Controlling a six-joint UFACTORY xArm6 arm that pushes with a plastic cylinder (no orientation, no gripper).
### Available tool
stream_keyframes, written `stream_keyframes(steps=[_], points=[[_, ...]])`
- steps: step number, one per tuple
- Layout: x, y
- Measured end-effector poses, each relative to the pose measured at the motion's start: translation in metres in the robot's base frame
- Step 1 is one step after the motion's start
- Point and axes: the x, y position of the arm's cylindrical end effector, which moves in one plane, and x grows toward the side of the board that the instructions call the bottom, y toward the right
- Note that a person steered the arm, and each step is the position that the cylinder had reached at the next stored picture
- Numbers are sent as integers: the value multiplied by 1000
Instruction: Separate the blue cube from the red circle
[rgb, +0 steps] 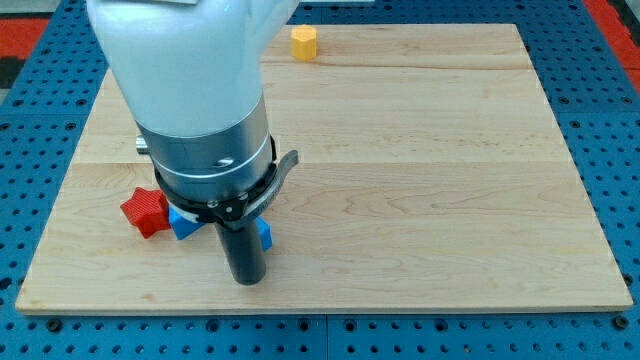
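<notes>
My arm fills the view's left and centre, and its dark rod ends at my tip near the board's bottom edge. A blue block shows just left of the rod, mostly hidden by the arm, so its shape is unclear. It touches a red block with an angular outline on its left. Another bit of blue shows at the rod's right side. I cannot tell whether the two blue bits are one block. No round red block can be made out.
A yellow hexagon-like block lies near the top edge of the wooden board. The board rests on a blue perforated table. The arm hides part of the board's left half.
</notes>
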Motion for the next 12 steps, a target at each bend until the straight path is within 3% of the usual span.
stream_keyframes(steps=[9, 12], points=[[-23, -28], [-58, -7]])
